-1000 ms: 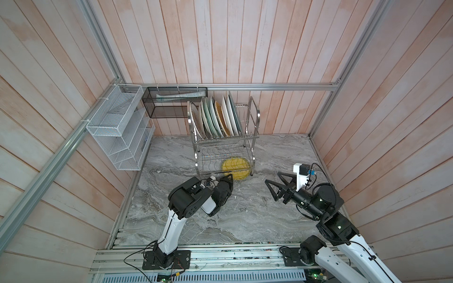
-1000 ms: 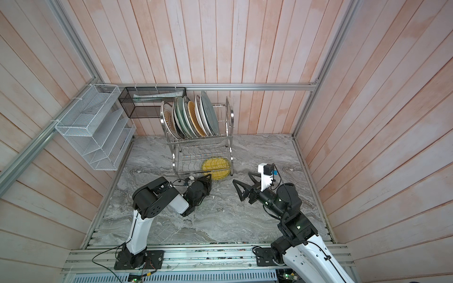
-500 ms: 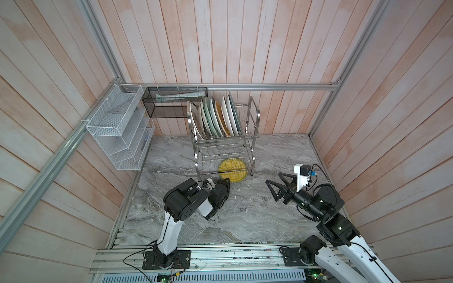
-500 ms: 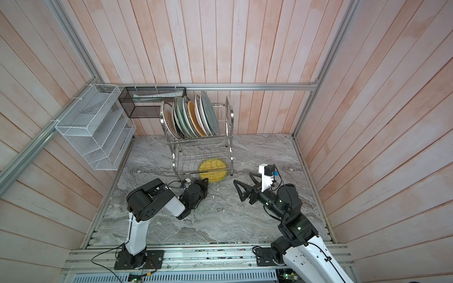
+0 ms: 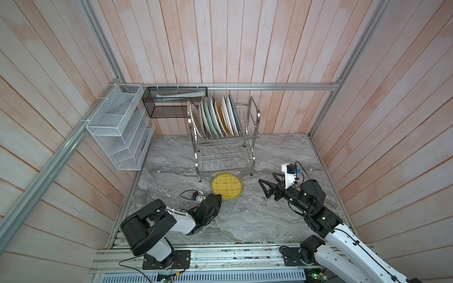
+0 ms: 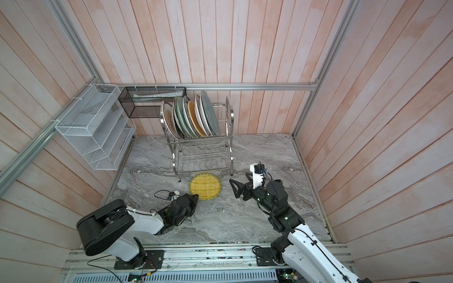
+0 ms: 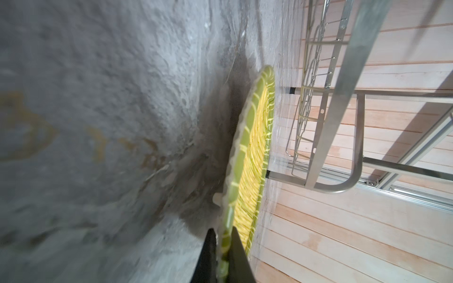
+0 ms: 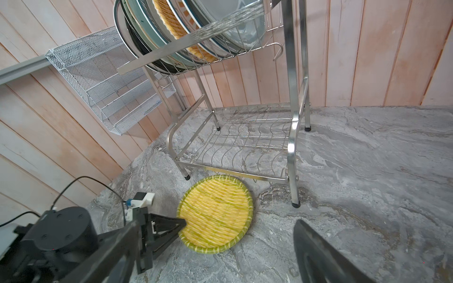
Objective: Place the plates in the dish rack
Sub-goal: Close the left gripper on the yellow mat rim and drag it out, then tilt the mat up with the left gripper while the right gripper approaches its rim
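One yellow plate on the tabletop, just near of the rack. Left gripper clamped on its near-left rim. Several plates upright in the top tier. Right gripper spread wide, empty, right of the yellow plate.

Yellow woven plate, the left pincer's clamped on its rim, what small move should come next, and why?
Probably lift the near rim a little, tipping the yellow plate toward upright. The left pincer is shut on that rim, the plate lies on the marble before the dish rack, whose racked plates stand on edge. The right pincer is open, apart from it.
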Controlling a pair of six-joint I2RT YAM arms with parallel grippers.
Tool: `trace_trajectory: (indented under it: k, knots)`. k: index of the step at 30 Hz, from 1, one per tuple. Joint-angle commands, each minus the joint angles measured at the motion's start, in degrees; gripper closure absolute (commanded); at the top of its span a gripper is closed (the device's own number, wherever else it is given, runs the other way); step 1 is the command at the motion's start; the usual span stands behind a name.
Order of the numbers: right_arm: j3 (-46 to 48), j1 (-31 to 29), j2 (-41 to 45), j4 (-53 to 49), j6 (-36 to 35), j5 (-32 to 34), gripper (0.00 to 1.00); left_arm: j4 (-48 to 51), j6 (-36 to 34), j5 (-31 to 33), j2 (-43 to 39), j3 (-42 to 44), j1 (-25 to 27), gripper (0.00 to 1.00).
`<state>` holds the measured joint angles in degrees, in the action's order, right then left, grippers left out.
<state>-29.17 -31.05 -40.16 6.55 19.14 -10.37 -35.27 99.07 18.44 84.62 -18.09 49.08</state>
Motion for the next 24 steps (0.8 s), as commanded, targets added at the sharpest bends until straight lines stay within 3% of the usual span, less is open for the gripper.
trace_trajectory:
  k: [1,7,13,19,24]
  knots:
    - [1.09,-0.79,-1.45,7.69,-3.61,1.08,0.02,11.57,-1.94,-0.29,-8.42,0.23,0.75,1.0]
    - [4.47,-5.64,-5.19,18.78,-12.28,3.06,0.02,32.19,-4.36,-0.77,-25.81,-3.13,0.86,1.0]
    - [1.53,-12.45,-13.86,21.39,-23.75,4.51,0.02,47.48,-7.89,-1.12,-36.33,-9.88,0.89,1.0]
    - [0.35,-16.82,-17.05,25.16,-34.37,1.08,0.02,60.83,-8.73,1.78,-39.72,-18.4,0.74,1.0]
    - [-0.76,-19.57,-17.69,23.59,-43.12,-1.51,0.02,77.99,-7.4,4.76,-33.36,-32.01,-0.07,1.0]
